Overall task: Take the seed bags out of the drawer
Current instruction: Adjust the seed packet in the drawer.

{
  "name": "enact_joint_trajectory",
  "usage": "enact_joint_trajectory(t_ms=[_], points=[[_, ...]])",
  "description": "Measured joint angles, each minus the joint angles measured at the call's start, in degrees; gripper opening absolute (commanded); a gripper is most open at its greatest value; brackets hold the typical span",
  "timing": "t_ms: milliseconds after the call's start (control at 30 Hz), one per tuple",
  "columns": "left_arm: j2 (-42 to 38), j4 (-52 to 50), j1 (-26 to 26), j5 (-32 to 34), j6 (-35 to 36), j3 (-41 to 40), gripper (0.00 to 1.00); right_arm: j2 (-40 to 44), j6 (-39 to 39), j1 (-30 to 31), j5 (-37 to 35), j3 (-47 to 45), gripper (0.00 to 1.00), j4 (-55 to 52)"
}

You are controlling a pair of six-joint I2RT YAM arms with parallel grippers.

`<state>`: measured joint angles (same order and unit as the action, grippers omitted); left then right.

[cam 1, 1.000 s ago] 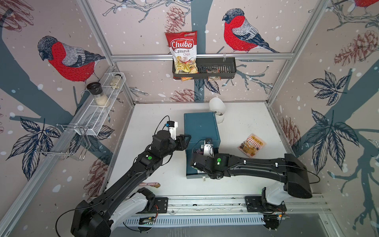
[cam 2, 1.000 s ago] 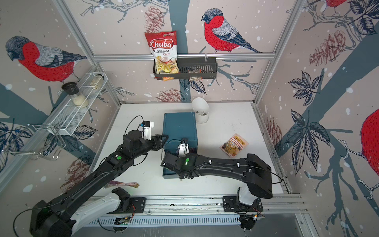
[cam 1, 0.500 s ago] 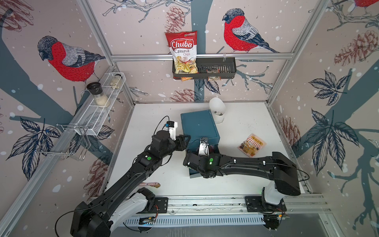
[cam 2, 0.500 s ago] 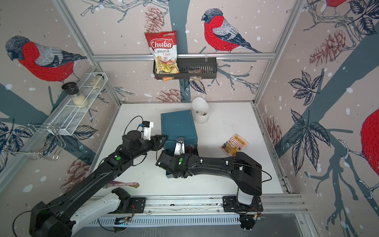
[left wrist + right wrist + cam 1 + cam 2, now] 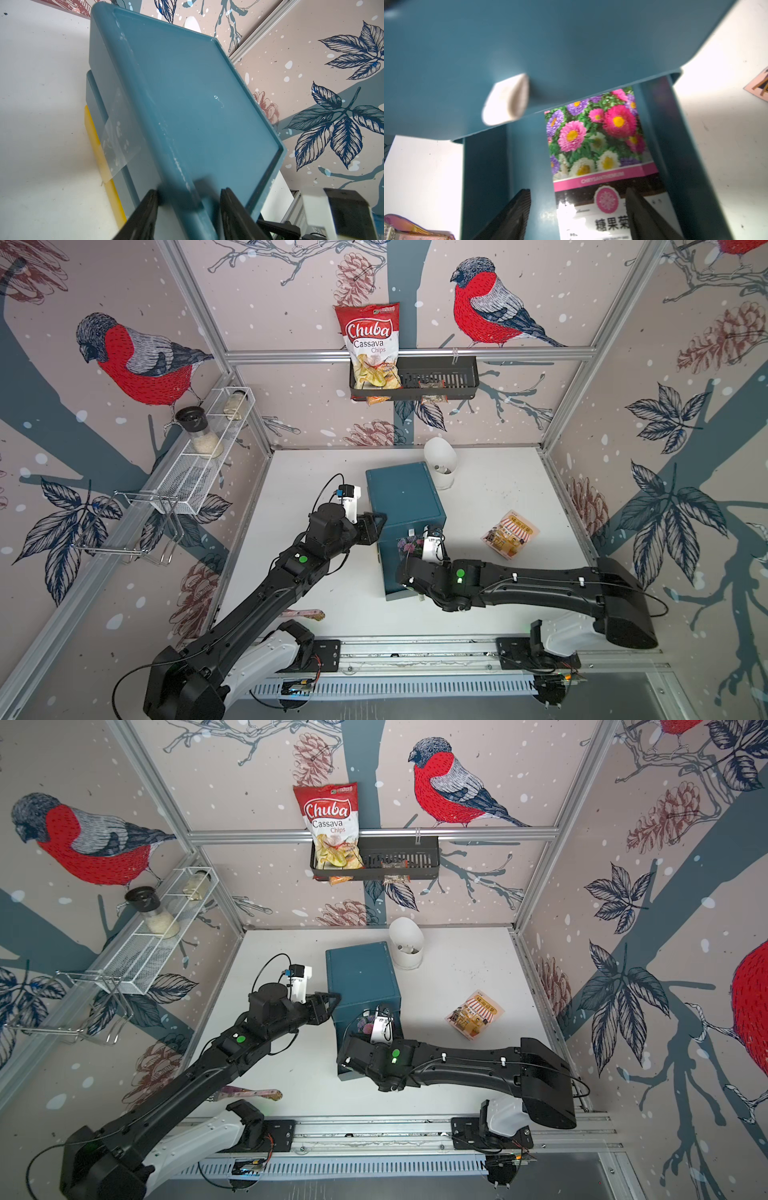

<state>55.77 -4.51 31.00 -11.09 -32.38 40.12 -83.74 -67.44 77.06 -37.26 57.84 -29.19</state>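
Observation:
A teal drawer cabinet (image 5: pixel 405 497) stands mid-table in both top views, its drawer (image 5: pixel 529 166) pulled out toward the front. Inside lies a seed bag with pink and purple flowers (image 5: pixel 598 141), also seen in a top view (image 5: pixel 365 1025). My right gripper (image 5: pixel 577 207) hangs open just above it, one finger over the drawer floor and the other over the bag. Another seed bag, orange-yellow with a striped awning (image 5: pixel 510 534), lies on the table to the right. My left gripper (image 5: pixel 189 199) is part open around the cabinet's near left top edge (image 5: pixel 380 520).
A white cup (image 5: pixel 440 466) stands just behind the cabinet. A black wall basket (image 5: pixel 436 377) holds a Chuba chips bag (image 5: pixel 372 348). The left wall carries a wire shelf (image 5: pixel 199 464) with jars. A pinkish object (image 5: pixel 305 614) lies near the table's front edge.
The right arm swung left over the drawer, then back to the right. The cabinet turned slightly. The left gripper has kept its place at the corner.

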Motion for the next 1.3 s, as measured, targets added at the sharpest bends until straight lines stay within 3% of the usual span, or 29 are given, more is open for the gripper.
enact_joint_trajectory(t_ms=[233, 500, 833, 1033, 1300], points=[[0.76, 0.61, 0.00, 0.57, 0.02, 0.11, 0.50, -1.77, 1.53, -3.96, 4.76, -2.38, 0.74, 4.74], [1.22, 1.01, 0.00, 0.61, 0.07, 0.20, 0.49, -5.68, 3.69, -3.50, 10.75, -2.21, 0.68, 11.85], [1.86, 2.08, -0.15, 1.66, 0.07, 0.20, 0.49, -7.10, 5.05, -1.01, 11.17, 3.85, 0.69, 10.71], [1.77, 2.29, -0.15, 1.40, 0.07, 0.04, 0.49, -3.78, 4.83, -2.84, 8.33, 2.64, 0.70, 7.85], [1.68, 2.78, -0.15, 1.03, -0.02, -0.31, 0.48, -8.31, 2.56, -4.17, 7.26, 2.03, 0.69, 4.17]])
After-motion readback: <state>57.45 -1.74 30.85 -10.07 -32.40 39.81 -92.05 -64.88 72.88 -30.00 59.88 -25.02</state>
